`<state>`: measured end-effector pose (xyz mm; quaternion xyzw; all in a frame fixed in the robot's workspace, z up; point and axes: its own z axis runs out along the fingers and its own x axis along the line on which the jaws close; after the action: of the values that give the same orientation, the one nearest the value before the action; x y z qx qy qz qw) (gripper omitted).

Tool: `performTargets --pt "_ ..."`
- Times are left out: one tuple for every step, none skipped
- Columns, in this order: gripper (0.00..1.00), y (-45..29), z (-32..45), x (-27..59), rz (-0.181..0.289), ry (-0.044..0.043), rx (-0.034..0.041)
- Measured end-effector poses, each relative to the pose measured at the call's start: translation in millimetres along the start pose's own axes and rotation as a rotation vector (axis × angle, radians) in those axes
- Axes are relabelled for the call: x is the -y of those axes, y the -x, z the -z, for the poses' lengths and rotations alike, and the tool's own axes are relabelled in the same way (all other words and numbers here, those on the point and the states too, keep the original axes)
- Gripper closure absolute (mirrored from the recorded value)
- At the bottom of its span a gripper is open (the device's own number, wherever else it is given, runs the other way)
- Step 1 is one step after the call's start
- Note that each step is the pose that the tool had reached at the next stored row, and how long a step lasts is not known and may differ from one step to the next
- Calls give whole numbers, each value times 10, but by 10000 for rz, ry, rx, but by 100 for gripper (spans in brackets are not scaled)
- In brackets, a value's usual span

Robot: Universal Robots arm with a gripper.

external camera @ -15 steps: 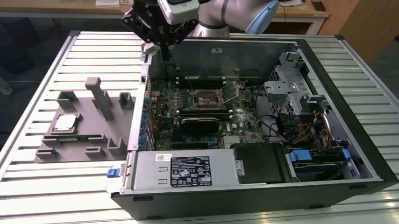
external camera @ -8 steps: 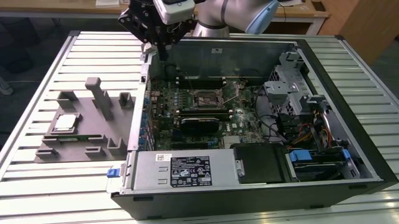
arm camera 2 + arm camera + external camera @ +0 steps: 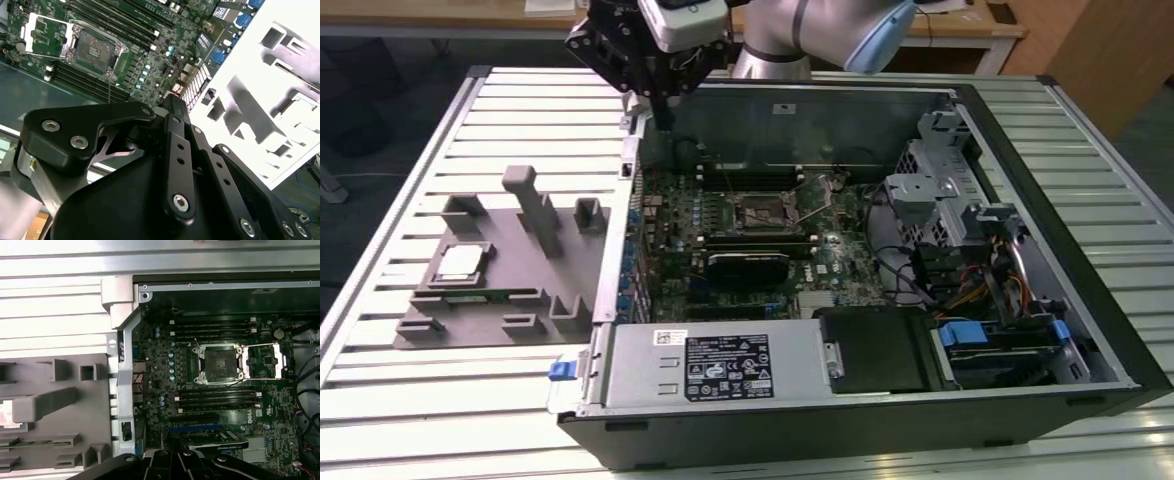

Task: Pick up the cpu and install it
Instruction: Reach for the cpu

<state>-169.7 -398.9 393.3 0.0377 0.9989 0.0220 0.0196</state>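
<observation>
Slatted metal table (image 3: 520, 120) bearing an open computer case (image 3: 854, 440) and a gray fixture tray (image 3: 507, 272). We see the cpu (image 3: 460, 263) lying in the tray, well apart from the gripper (image 3: 662, 118). The gripper hangs with fingers closed on nothing over the case's far corner, at the exterior view's left.

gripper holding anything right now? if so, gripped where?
Nothing visible in the gripper. The cpu lies flat on the gray holder outside the computer case, well apart from the gripper.
</observation>
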Motion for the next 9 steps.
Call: performTargets --pt "89 -9 1 1 0 0 2" --pt "89 -18 1 1 0 1 6" --pt "89 -27 1 2 1 0 8" --pt "89 -36 2 3 0 0 11" --pt "89 -45 2 3 1 0 14" --pt "89 -55 3 4 1 1 17" --pt "89 -65 3 5 1 1 21" --pt "89 -75 3 6 2 1 24" --pt "89 -84 3 6 2 2 28"
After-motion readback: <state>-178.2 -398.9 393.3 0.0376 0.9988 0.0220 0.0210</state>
